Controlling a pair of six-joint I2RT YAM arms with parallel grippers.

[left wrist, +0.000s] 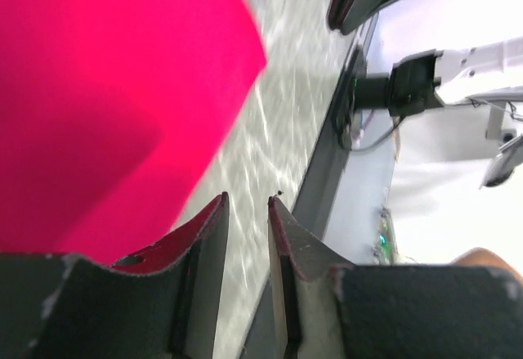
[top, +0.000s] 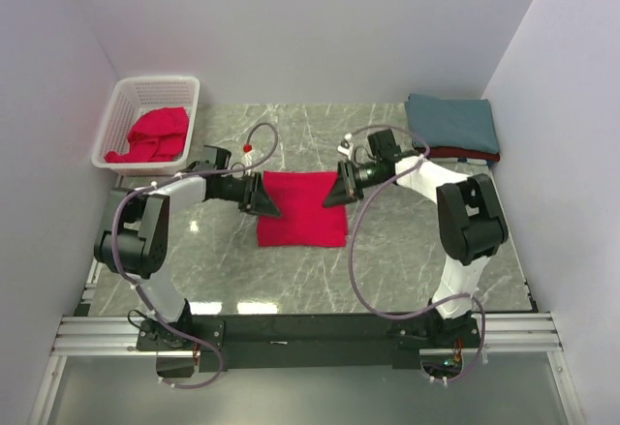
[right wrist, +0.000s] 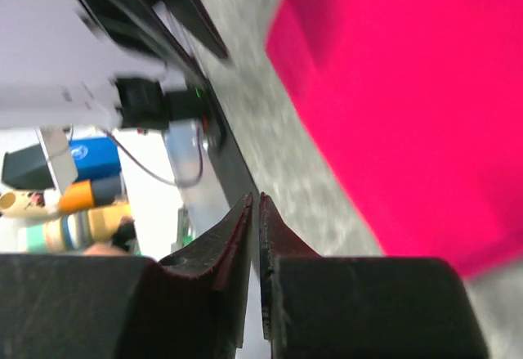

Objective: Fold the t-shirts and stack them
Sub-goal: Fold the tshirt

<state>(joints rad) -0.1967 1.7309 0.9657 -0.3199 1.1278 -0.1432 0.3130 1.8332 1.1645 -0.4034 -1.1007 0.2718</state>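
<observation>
T-shirts lie in three places in the top view: a folded bright red t-shirt [top: 302, 210] flat mid-table, a crumpled red t-shirt [top: 150, 136] in the white basket [top: 160, 83] far left, and a teal t-shirt [top: 452, 123] stacked on a darker red t-shirt [top: 467, 155] far right. The wrist views alone show the jaws: the left gripper [left wrist: 247, 205] narrowly apart, the right gripper [right wrist: 254, 201] almost closed, both empty beside the red cloth. The table [top: 407, 260] is grey-green marble, enclosed by plain white walls [top: 320, 28].

Black-and-white arms [top: 145, 236], purplish-grey cables [top: 350, 256]
</observation>
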